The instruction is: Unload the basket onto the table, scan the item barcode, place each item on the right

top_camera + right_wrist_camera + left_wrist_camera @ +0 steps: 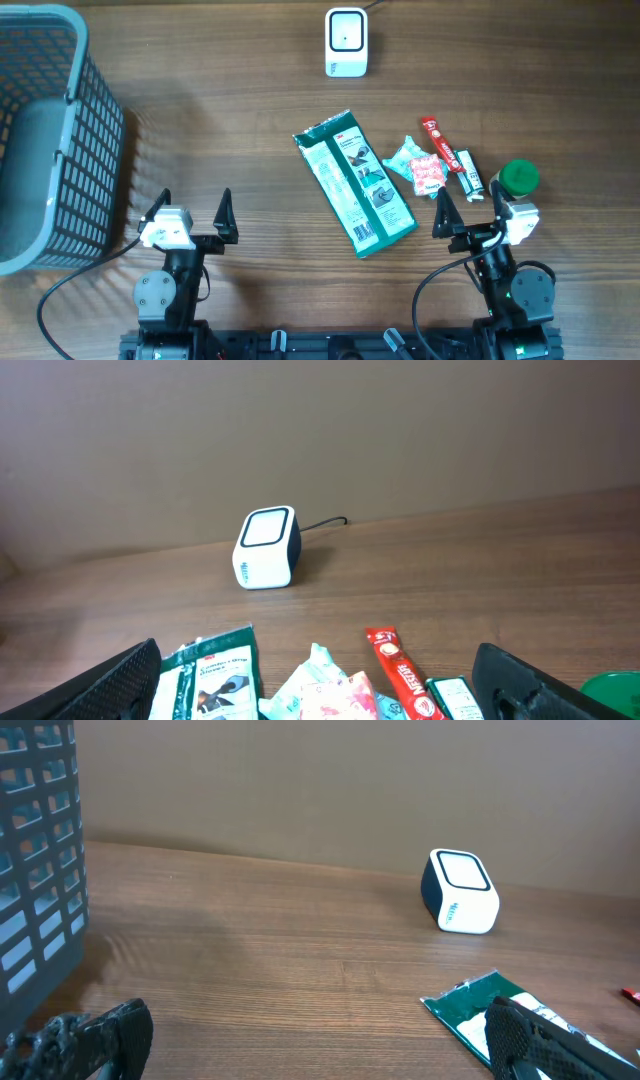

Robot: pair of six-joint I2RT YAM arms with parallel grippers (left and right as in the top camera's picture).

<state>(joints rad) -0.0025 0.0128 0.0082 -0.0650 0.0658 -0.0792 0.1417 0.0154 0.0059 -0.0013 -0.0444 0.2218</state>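
Wood-grain bench (250, 120) runs back to a plain brown wall (300, 780). At the far centre stands the white scanner (346, 42), its cable (325, 523) trailing off behind it. The green packet (354, 183) lies flat in the middle of the bench, slanted, with its near end toward the right arm and well apart from the scanner. Just right of it, close together, lie a small pink-and-mint pouch (418, 166), a red stick (441, 143), a white-and-green sachet (470, 174) and a round green cap (519, 178). A grey basket (60, 140) fills the far left corner. The left pincer (194, 203) sits at the near left, jaws spread wide and pinching nothing, with bare wood ahead of its tips. The right pincer (470, 203) sits at the near right, jaws likewise spread wide and empty; the sachet's near end lies just ahead of the gap, and the cap is just beside the right finger. The packet lies apart from both pincers
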